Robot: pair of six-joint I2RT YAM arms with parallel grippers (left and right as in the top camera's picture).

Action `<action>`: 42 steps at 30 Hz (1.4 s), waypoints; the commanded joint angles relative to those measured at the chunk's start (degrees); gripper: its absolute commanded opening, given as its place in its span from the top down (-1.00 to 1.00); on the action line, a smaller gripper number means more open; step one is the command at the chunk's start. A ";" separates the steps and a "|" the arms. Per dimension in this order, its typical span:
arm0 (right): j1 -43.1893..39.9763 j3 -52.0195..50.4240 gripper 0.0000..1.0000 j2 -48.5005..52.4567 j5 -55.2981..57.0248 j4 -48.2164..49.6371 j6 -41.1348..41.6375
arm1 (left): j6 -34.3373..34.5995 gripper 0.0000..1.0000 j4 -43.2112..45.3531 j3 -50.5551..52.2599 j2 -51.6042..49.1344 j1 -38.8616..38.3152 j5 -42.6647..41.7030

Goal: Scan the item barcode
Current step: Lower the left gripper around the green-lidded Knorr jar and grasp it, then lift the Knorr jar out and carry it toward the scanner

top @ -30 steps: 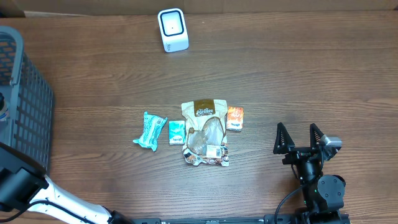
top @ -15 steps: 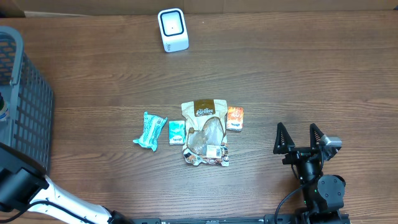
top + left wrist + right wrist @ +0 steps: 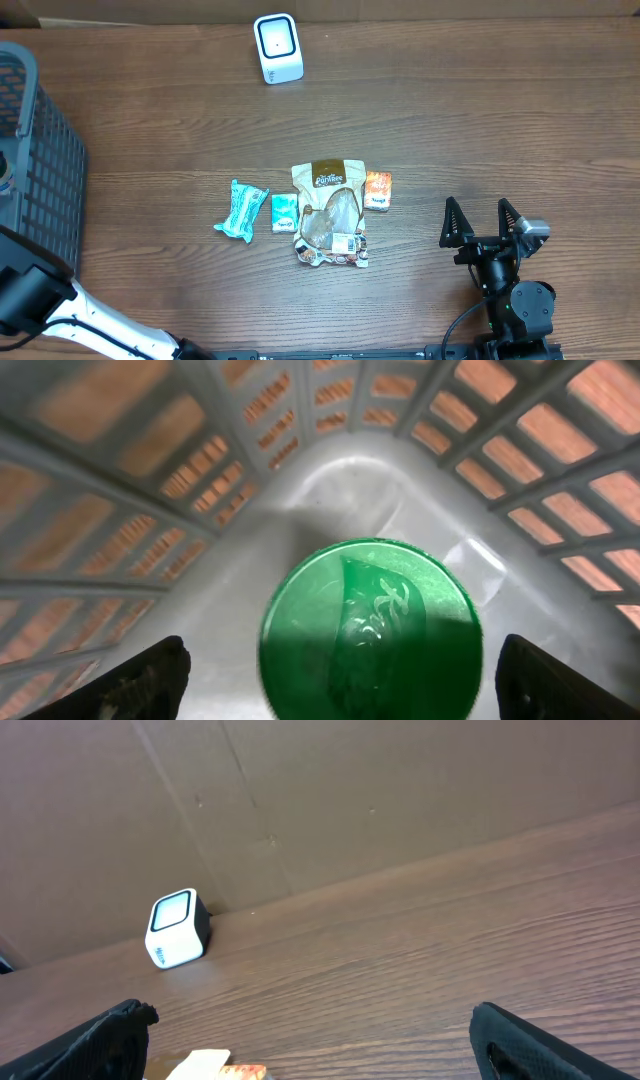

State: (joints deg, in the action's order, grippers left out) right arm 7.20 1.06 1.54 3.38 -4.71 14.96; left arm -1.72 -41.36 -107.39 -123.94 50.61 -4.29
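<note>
In the left wrist view a round green lid (image 3: 370,630) of an item stands on the floor of the grey basket (image 3: 250,510). My left gripper (image 3: 340,665) is down inside the basket, its jaws open on either side of the lid with a gap at each side. No barcode shows on the item. The white scanner (image 3: 278,47) stands at the table's far edge and also shows as the scanner (image 3: 176,928) in the right wrist view. My right gripper (image 3: 485,215) rests open and empty at the near right.
On the table's middle lie a brown pouch (image 3: 330,212), an orange packet (image 3: 378,190), a small teal box (image 3: 284,213) and a teal wrapper (image 3: 240,209). The basket (image 3: 40,170) fills the left edge. A cardboard wall (image 3: 330,800) backs the table.
The left arm's link at the lower left has shifted very slightly in the overhead view. The right arm and the table items have not moved.
</note>
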 commanded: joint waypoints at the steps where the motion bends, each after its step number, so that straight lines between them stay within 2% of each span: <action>1: -0.09 -0.61 -1.00 -0.52 0.17 0.26 0.07 | -1.11 -0.64 0.17 -0.39 -2.82 -0.44 0.15; 10: -0.09 -0.61 -1.00 -0.52 0.17 0.26 0.07 | -1.09 -0.63 0.94 -0.39 -3.28 -0.46 0.15; 12: -0.09 -0.61 -1.00 -0.52 0.17 0.26 0.07 | -1.09 -0.44 1.07 -0.39 -3.28 -0.83 0.13; 13: -0.09 -0.61 -1.00 -0.52 0.17 0.26 0.07 | -0.74 -0.25 0.85 -0.39 -3.28 -1.18 0.13; 25: -0.09 -0.61 -1.00 -0.52 0.17 0.26 0.07 | 0.94 -0.12 -0.66 -0.46 -2.03 -2.89 -0.04; 34: -0.09 -0.61 -1.00 -0.52 0.17 0.26 0.07 | 8.02 -0.14 -0.63 -0.48 7.85 -2.97 -0.83; 42: -0.09 -0.61 -1.00 -0.52 0.17 0.26 0.07 | 12.81 -0.12 -1.29 -0.48 21.75 -3.02 -10.40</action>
State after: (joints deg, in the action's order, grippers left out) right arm 7.22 1.06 1.54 3.40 -4.69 15.00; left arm 7.38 -42.83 -107.18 -110.41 47.97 -8.56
